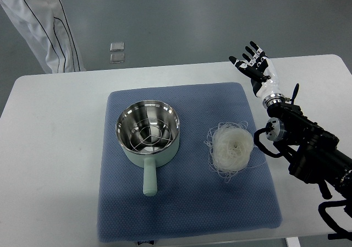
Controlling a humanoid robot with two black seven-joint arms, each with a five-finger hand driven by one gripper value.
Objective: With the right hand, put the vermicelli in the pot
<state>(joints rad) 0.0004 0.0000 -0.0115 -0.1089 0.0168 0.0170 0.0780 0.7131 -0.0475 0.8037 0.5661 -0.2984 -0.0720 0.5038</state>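
We are holding our right hand [254, 65] up with fingers spread, gripping nothing, while the vermicelli [231, 147] is lying on the blue mat [187, 214] beside the pot [148, 136].

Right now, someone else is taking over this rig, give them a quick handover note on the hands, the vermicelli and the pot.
Right hand: open, raised over the table's far right, holding nothing.
Left hand: not in view.
Vermicelli: loose nest on the blue mat, right of the pot, untouched.
Pot: on the mat, handle toward the robot, wire rack inside, no noodles.
Done: nothing yet.
Left: grasp the vermicelli, place it in the pot.
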